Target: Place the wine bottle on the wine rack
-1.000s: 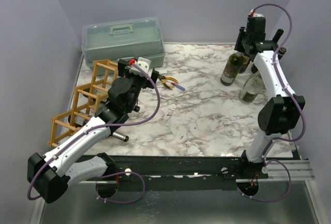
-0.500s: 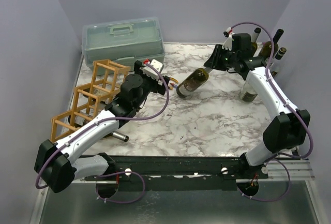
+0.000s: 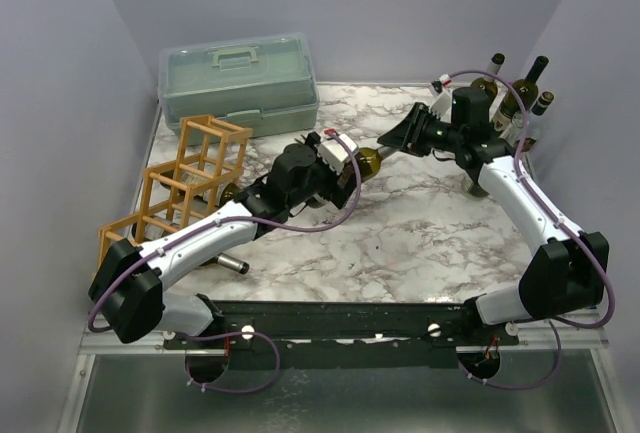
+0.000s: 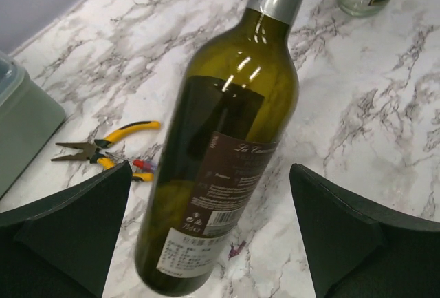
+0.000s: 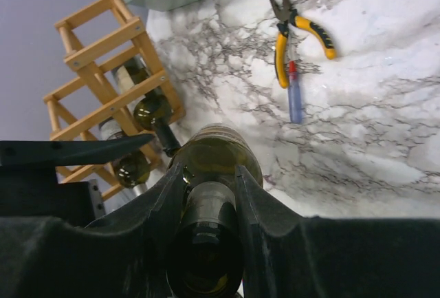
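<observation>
Here, the right gripper is clamped on the neck of a green wine bottle, holding it nearly level over the middle of the marble table. The left gripper is spread wide, one finger on either side of the bottle's body, neither touching. The wooden wine rack stands at the left, with bottles lying in it. Yellow-handled pliers lie nearby.
</observation>
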Controlling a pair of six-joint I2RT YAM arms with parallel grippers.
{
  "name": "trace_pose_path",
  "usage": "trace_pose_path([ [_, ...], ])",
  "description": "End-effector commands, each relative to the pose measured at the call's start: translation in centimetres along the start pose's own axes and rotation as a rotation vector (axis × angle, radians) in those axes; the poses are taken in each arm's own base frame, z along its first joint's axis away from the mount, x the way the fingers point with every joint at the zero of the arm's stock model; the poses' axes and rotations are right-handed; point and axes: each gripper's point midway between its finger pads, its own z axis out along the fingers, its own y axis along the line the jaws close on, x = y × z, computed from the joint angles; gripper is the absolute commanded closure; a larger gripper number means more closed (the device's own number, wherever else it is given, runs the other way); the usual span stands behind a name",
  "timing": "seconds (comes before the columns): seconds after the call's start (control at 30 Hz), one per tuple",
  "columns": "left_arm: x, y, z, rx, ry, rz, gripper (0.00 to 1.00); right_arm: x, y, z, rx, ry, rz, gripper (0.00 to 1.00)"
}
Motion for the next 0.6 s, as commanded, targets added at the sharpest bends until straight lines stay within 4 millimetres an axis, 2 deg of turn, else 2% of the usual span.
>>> trace_pose_path([
  [0.0,0.5,-1.2,0.6,0.038,0.049,0.055,0.01,-1.5,5.3,-1.5,-0.214,-0.045,0.005,1.0],
  [0.23,2.2,-0.2,1.2,-0.078,0.135,0.169,0.01,-1.2,7.0,-2.6,-0.277,-0.041,0.015,0.99],
  [0.43,2.2,0.3,0.9,-0.122,0.148,0.216,0.02,-0.7,7.4,-3.4,-0.286,-0.039,0.016,0.99],
  [0.57,2.0,0.0,0.8,-0.123,0.145,0.243,0.08,-0.1,7.4,-3.4,-0.307,-0.023,0.027,1.0],
])
